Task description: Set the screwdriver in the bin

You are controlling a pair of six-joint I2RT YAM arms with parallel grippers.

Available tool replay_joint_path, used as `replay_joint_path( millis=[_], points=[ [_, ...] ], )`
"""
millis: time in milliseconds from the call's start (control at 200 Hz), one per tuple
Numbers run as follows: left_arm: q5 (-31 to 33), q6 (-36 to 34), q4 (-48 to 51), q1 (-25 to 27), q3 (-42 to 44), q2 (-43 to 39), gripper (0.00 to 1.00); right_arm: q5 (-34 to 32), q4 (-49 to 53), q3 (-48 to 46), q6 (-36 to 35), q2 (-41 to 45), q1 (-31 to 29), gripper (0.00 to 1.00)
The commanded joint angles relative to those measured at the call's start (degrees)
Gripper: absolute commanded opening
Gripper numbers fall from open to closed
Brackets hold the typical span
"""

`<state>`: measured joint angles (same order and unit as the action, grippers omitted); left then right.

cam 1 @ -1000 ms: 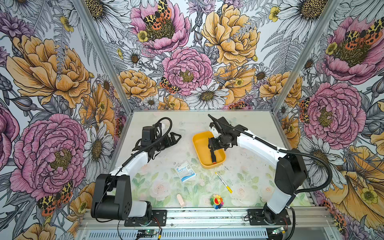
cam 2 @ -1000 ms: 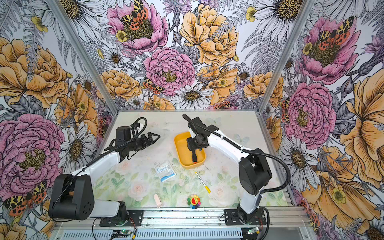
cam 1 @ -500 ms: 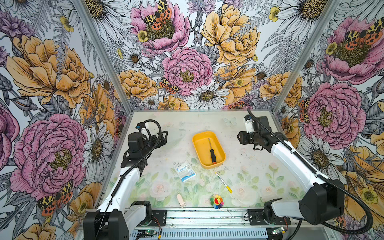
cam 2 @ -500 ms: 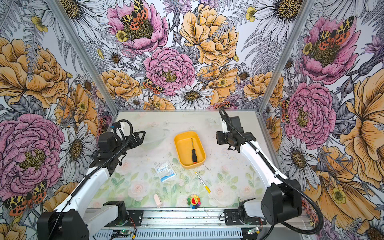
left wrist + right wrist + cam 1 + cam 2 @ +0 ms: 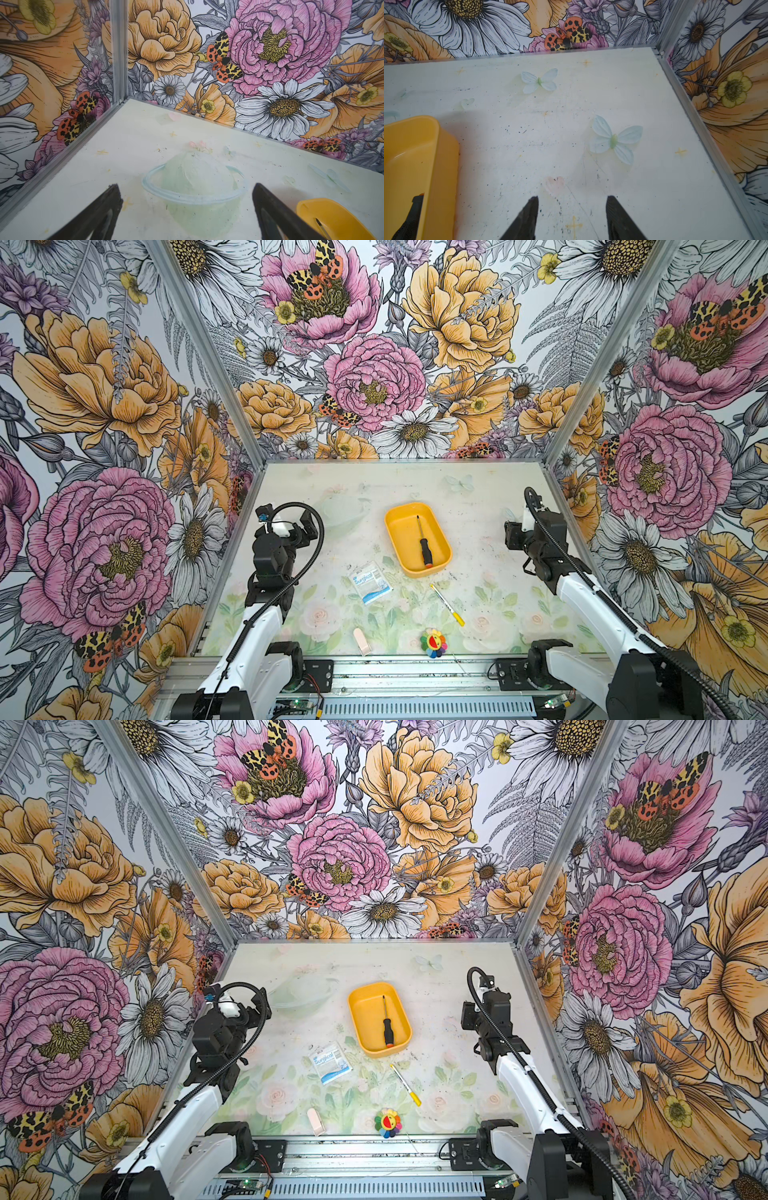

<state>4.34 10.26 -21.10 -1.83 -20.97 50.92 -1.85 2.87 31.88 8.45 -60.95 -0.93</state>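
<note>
The screwdriver (image 5: 423,542) lies flat inside the yellow bin (image 5: 399,545) near the middle of the flowered table (image 5: 478,489), seen in both top views. Its thin shaft points to twelve o'clock and its orange end cap to six o'clock, close to the bin's near wall. Nothing touches it.

The left gripper (image 5: 186,187) hangs at the bin's nine o'clock, well apart from it, its black fingers spread wide with only bare table between them. The right gripper (image 5: 572,198) hangs at the bin's three o'clock, also well clear, its fingers parted by a narrower gap and likewise empty. The right wrist view catches the bin's side wall and part of the black handle at the picture's edge.

Four loose things lie on the table outside the bin. A white and blue packet (image 5: 371,582) marked "Surgical" sits at the bin's seven o'clock. A thin yellow-handled tool (image 5: 447,605) lies slantwise at five o'clock. A rainbow flower toy (image 5: 433,642) rests at six o'clock near the table's front edge, and a small pink piece (image 5: 361,641) lies at the toy's nine o'clock.
</note>
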Motion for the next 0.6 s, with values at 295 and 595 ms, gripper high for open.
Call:
replay_joint_path(
  millis=[295,595],
  points=[
    [0.9,-9.5,-20.6,-2.0,5.8,9.1,0.99,-10.0,-37.1,-16.1,-0.4,-0.6,2.7,0.54],
    [-2.8,-7.5,-26.1,-3.3,4.7,18.1,0.99,-11.3,-47.1,-17.6,-0.9,-8.3,3.1,0.54]
  ],
)
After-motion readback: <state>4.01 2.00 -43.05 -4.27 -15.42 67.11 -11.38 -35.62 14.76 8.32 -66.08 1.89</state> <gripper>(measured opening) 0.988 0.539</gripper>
